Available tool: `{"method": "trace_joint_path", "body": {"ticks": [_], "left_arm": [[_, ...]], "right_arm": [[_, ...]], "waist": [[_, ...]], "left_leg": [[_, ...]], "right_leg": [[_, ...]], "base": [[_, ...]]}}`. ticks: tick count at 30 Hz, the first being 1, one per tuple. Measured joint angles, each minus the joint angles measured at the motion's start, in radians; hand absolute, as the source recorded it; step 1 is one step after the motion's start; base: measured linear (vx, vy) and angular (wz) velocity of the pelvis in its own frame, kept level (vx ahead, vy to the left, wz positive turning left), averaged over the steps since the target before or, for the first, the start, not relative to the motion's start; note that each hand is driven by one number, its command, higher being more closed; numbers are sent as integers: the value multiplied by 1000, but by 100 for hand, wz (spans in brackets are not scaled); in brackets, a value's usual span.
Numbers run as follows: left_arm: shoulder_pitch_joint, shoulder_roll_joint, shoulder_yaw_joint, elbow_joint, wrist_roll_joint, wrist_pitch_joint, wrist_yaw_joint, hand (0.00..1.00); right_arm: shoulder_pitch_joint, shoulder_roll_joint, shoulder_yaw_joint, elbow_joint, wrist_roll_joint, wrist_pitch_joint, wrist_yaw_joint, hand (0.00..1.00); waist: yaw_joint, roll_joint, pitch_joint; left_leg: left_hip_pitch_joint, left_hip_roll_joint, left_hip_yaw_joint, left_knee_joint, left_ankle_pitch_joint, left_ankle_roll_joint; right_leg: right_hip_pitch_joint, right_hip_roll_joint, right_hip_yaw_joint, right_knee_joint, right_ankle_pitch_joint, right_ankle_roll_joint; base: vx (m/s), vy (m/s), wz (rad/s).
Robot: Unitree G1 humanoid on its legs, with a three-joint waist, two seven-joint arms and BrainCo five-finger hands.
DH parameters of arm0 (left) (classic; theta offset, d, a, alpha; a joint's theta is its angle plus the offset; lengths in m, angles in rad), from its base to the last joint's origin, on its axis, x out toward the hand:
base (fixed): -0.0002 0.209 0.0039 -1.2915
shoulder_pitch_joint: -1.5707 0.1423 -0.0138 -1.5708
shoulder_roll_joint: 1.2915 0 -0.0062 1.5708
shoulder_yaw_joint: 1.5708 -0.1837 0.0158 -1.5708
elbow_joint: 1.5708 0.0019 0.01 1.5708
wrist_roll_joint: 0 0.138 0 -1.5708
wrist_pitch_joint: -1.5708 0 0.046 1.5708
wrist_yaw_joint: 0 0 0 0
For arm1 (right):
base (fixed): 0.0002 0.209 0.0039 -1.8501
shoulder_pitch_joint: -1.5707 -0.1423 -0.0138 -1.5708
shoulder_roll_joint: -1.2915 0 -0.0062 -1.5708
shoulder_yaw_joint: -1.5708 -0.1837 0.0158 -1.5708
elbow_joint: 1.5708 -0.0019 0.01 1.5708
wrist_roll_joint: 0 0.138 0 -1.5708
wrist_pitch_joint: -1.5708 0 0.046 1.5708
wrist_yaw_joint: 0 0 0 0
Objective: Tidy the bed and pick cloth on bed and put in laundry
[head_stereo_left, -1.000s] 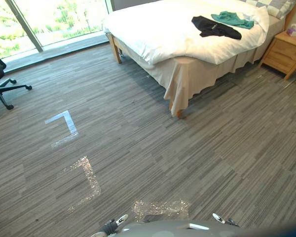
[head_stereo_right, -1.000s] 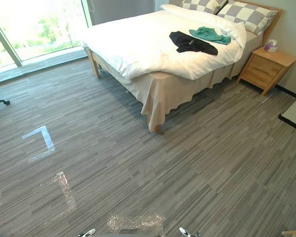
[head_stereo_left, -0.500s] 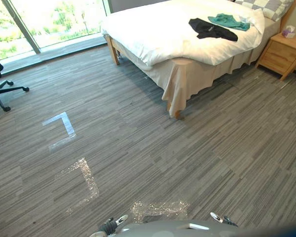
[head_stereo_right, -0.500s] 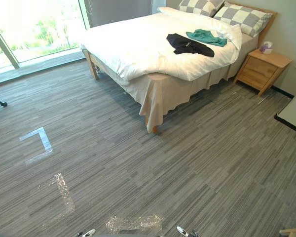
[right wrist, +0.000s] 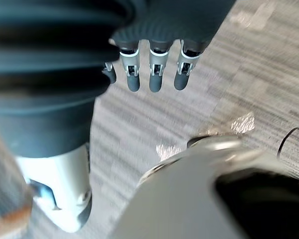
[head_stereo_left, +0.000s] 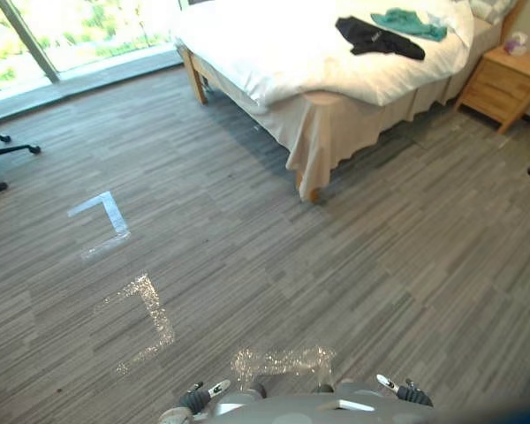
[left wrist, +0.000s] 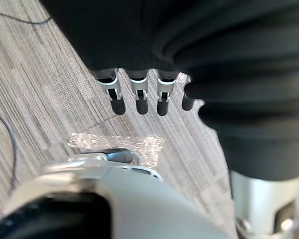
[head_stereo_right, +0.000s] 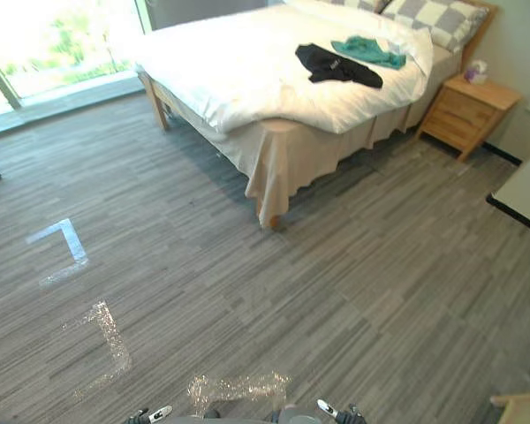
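A black cloth (head_stereo_left: 375, 38) and a teal cloth (head_stereo_left: 409, 22) are lying just beside each other on the white bed (head_stereo_left: 274, 53) (across the grey floor (head_stereo_left: 247, 230)). The left robot hand (left wrist: 139, 97) and right robot hand (right wrist: 156, 74) are hanging loosely open, holding nothing.

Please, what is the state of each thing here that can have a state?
black cloth: crumpled, on the duvet
teal cloth: crumpled, on the duvet
duvet: spread over the bed
nightstand: drawers shut
left hand: open, holds nothing
right hand: open, holds nothing
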Motion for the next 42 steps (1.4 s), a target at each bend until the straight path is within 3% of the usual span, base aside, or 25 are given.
{"method": "trace_joint_path", "body": {"ticks": [3,6,7,9,12,13,14,15,16,17,18,19,20,21,23,25,26,27,28,29,31,36,39,40,42], "left_arm": [[-11,24,0,8,0,18,0,0],[-41,18,-1,41,0,27,1,0],[-53,9,0,40,1,30,2,0],[-44,0,9,40,1,23,3,0],[-33,-10,90,38,6,1,1,0],[-32,-22,114,38,11,-5,3,0],[-33,-44,127,38,11,-12,11,0],[-21,-53,131,38,12,-16,19,0],[-21,-59,145,32,8,-33,21,0],[-23,-76,161,24,-31,-51,23,0],[-23,-80,162,17,-44,-52,23,0],[-8,-94,176,-10,-84,-61,29,0],[-1,-95,181,-20,-105,-68,34,0],[7,-98,180,-47,-125,-69,33,0],[9,-98,178,-81,-149,-72,19,0],[6,-102,180,-100,-173,-90,-2,0],[2,-102,179,-101,-179,-98,-10,0],[1,-103,177,-101,-180,-101,-10,0],[10,-118,169,-109,-180,-109,-9,0],[32,-143,169,-118,-185,-115,-7,0],[5,-110,189,-120,-225,-114,6,0],[-13,-115,196,-109,-265,-109,36,0],[-18,-92,180,-80,-225,-110,33,0],[-20,-81,170,-65,-218,-111,30,0],[-29,-78,146,-46,-217,-121,26,0]], "right_arm": [[-1,27,-6,1,20,-2,-1,0],[-4,28,-44,-2,47,-10,2,0],[-1,22,-68,0,51,-11,3,0],[7,24,-70,0,53,-12,2,0],[43,41,-81,-1,45,-25,2,0],[55,49,-95,-1,45,-26,2,0],[68,38,-99,-6,44,-24,2,0],[71,32,-103,-8,43,-20,1,0],[67,26,-107,-7,38,-14,1,0],[70,13,-107,-9,10,-14,2,0],[69,9,-107,-9,2,-14,3,0],[67,-4,-99,-9,-20,-13,4,0],[64,-8,-95,-9,-34,-10,5,0],[52,-11,-85,-8,-46,-3,5,0],[34,-13,-83,-7,-56,6,7,0],[-2,-10,-86,-15,-55,3,10,0],[-12,1,-87,-22,-57,-7,12,0],[-11,5,-88,-23,-60,-13,16,0],[-2,2,-99,-34,-75,-31,28,0],[9,-16,-99,-52,-79,-50,36,0],[2,28,-82,-49,-106,-64,43,0],[2,32,-91,-24,-118,-73,38,0],[-6,29,-114,5,-142,-74,14,0],[-11,31,-121,8,-139,-77,4,0],[-8,24,-137,20,-130,-80,-1,0]], "waist": [[-4,-27,9],[-29,-6,28],[-33,9,42],[-33,27,57],[-30,-2,47],[-32,1,45],[-47,25,32],[-50,45,19],[-53,52,17],[-51,69,23],[-50,75,25],[-49,81,30],[-46,82,32],[-32,80,33],[-16,72,38],[14,64,43],[20,53,50],[21,52,50],[23,72,42],[28,118,31],[25,48,30],[51,26,4],[60,1,-10],[52,0,-9],[36,13,-6]], "left_leg": [[0,-8,37,3,-3,-4],[3,10,32,-1,-28,3],[15,30,38,0,-35,-4],[30,67,58,0,-46,-22],[40,97,92,80,-119,-74],[42,122,103,139,-166,-85],[44,170,105,183,-208,-74],[39,183,101,228,-212,-78],[-31,229,96,427,-213,-76],[-157,297,15,739,-140,-75],[-178,307,-4,796,-138,-84],[-249,332,-61,999,-149,-96],[-282,329,-81,1076,-159,-97],[-340,308,-105,1157,-175,-103],[-434,251,-110,1147,-192,-102],[-510,196,-27,1014,-225,-69],[-517,144,28,835,-209,-39],[-514,121,53,722,-173,-25],[-489,89,85,455,-14,-9],[-480,99,91,329,155,144],[-458,29,130,304,120,122],[-397,-54,152,301,14,145],[-333,-98,120,317,-64,149],[-289,-113,89,304,-79,149],[-182,-126,36,225,-79,144]], "right_leg": [[12,0,-26,-76,-23,-35],[-28,-3,-59,-13,-22,-34],[-62,-5,-70,20,-33,-50],[-111,-15,-68,5,-18,-41],[-161,-73,-54,-24,34,-44],[-171,-80,-58,20,47,-56],[-170,-50,-73,58,-10,-65],[-168,-32,-80,61,-37,-75],[-153,-11,-75,63,-61,-98],[-89,23,-71,21,-64,-128],[-71,32,-70,7,-65,-131],[14,64,-60,-55,-67,-137],[60,75,-52,-89,-67,-138],[141,83,-41,-153,-65,-142],[227,84,-22,-226,-63,-140],[307,66,10,-276,-62,-139],[345,43,11,-284,-64,-135],[359,34,9,-283,-66,-127],[381,36,12,-283,-75,-80],[410,58,17,-282,-106,-29],[421,-11,10,-285,-93,-14],[430,-96,12,-231,25,-1],[299,-171,12,156,85,25],[216,-188,19,356,91,42],[84,-170,0,534,-2,33]], "base": [[-3,-5,-51],[-2,-37,-12],[-13,2,-12],[44,-1,-16],[253,-176,-30],[449,-327,-28],[405,-266,-18],[444,-244,-16],[612,-311,-26],[527,-265,-34],[560,-238,-34],[344,-86,-27],[567,-128,-36],[536,-93,-36],[533,-48,-47],[540,61,-60],[430,98,-36],[523,145,-46],[534,193,-56],[528,211,-49],[452,258,-7],[358,229,2],[333,109,26],[321,96,47],[359,85,54]]}}
